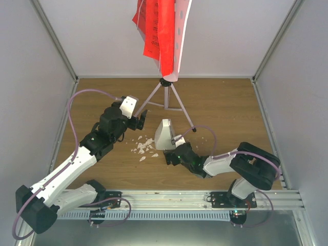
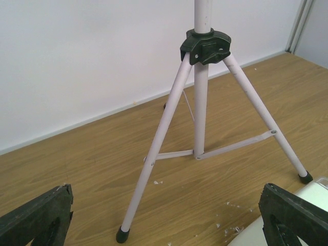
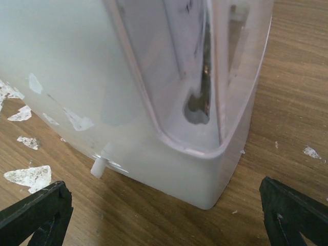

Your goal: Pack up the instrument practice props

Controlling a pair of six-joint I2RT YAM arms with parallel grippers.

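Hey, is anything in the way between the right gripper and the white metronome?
Nothing visible. The right gripper is open, with the white metronome directly ahead of it and only bare wooden tabletop between them. The white crumbs lie off to the metronome's side, out of the path.

Table point(image 2: 77, 174) wood-grain, matt. Legs point(image 2: 152, 154) smooth whitish painted tube, hub point(image 2: 206, 46) black plastic. Metronome point(image 3: 102, 77) glossy white plastic, kinda see-through. Sheets point(image 1: 159, 25) red, ribbed.

Counted on the bench point(image 1: 220, 113)
One music stand point(image 1: 165, 82) on three legs point(image 2: 159, 148), one metronome point(image 1: 164, 134), two arms point(image 1: 77, 164), many crumbs point(image 1: 143, 147); red sheets point(image 1: 159, 25), number unclear.
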